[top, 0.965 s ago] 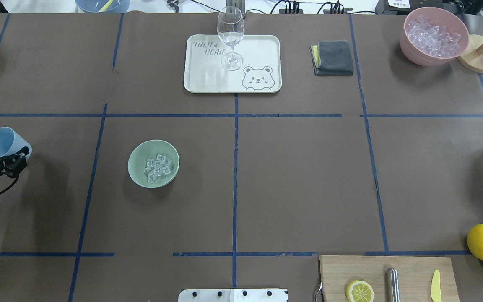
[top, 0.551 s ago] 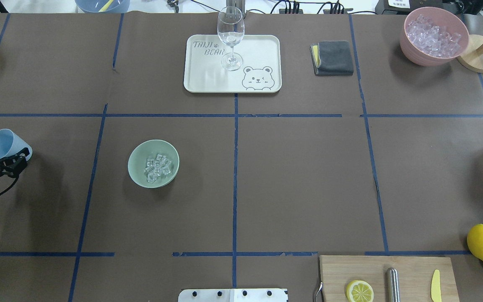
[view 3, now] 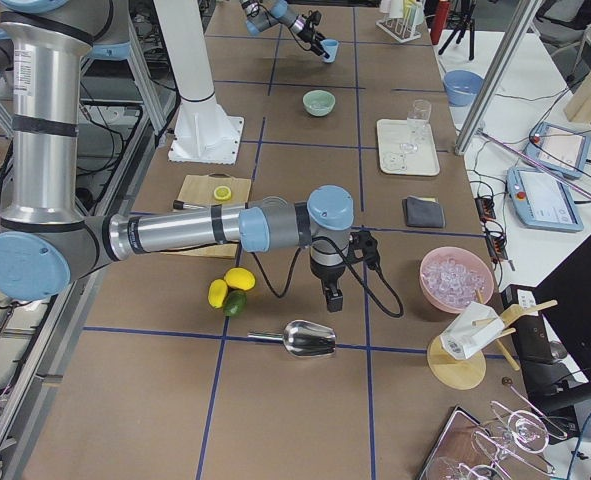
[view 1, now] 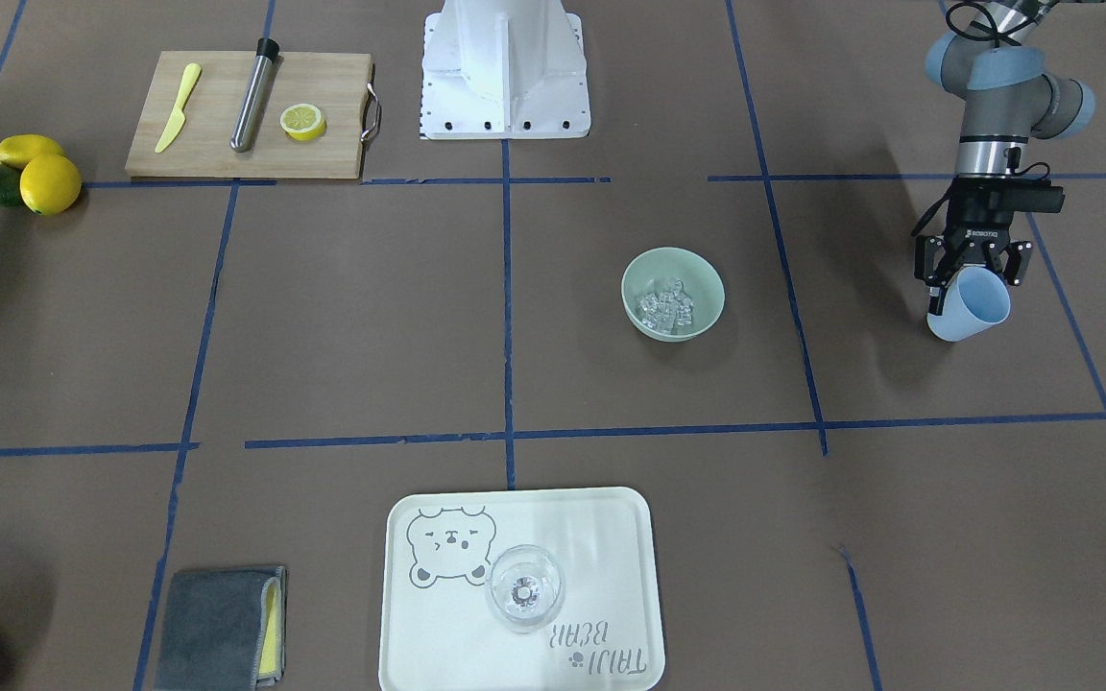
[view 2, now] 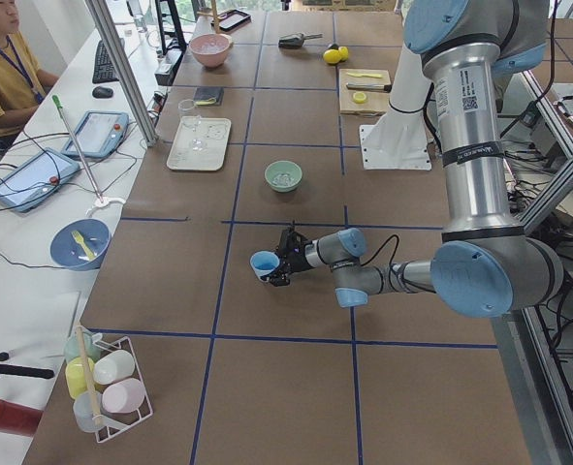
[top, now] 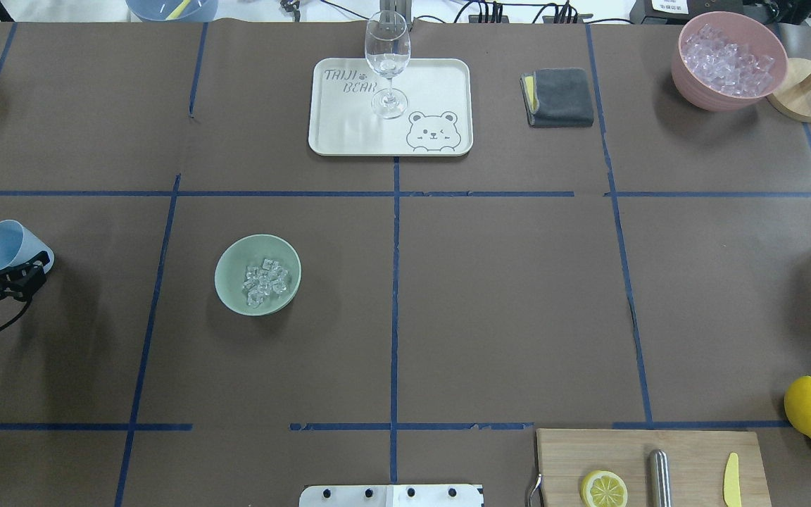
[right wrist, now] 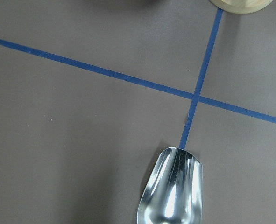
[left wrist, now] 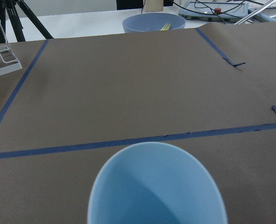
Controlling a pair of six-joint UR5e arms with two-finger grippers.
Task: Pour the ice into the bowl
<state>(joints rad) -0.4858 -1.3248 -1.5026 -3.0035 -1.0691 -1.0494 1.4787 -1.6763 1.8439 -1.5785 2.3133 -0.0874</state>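
Note:
The pale mint-green bowl (top: 227, 271) stands left of the table's middle with a small heap of clear ice (top: 265, 283) in it; the bowl (view 1: 704, 279) and ice (view 1: 665, 305) also show in the front view. My left gripper (top: 25, 265) is shut on a tilted light blue cup (top: 5, 245) well to the left of the bowl, near the table's left edge. In the left wrist view the cup (left wrist: 156, 186) looks empty. My right gripper (view 3: 332, 300) shows only in the right side view, hanging above a metal scoop (right wrist: 173, 191); it is open.
A pink bowl (top: 687, 79) full of ice stands at the back right. A wine glass (top: 386, 63) stands on a white tray (top: 349, 137) at the back middle, beside a grey cloth (top: 559, 96). A cutting board (top: 687, 458) and lemons (top: 810, 407) lie front right.
My left gripper has dipped slightly with the blue cup. The bowl and ice have not moved.

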